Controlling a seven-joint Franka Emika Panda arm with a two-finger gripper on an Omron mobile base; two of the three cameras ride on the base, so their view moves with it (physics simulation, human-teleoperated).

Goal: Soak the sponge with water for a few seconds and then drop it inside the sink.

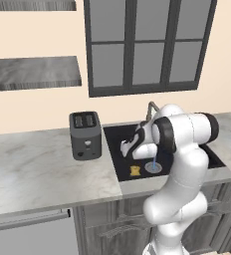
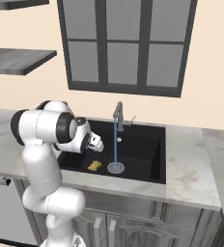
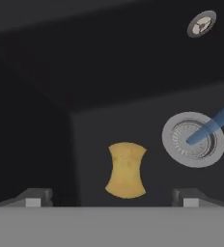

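Observation:
The yellow-orange sponge (image 3: 126, 170) lies flat on the floor of the black sink (image 3: 109, 77), left of the round silver drain (image 3: 194, 140). From the base views the sponge (image 1: 135, 171) (image 2: 94, 166) rests near the basin's front. A thin blue water stream (image 2: 115, 142) (image 1: 153, 163) (image 3: 215, 123) falls from the grey faucet (image 2: 118, 113) onto the drain. My gripper (image 3: 111, 198) hangs open above the sponge with nothing between its fingertips (image 3: 34, 198). The hand (image 1: 127, 148) (image 2: 94, 144) hovers over the basin's left part.
A dark grey toaster (image 1: 85, 134) stands on the marble counter (image 1: 38, 169) left of the sink. A dark-framed window (image 1: 147, 45) and grey wall shelves (image 1: 33, 72) are behind. Counter (image 2: 191, 169) continues right of the basin.

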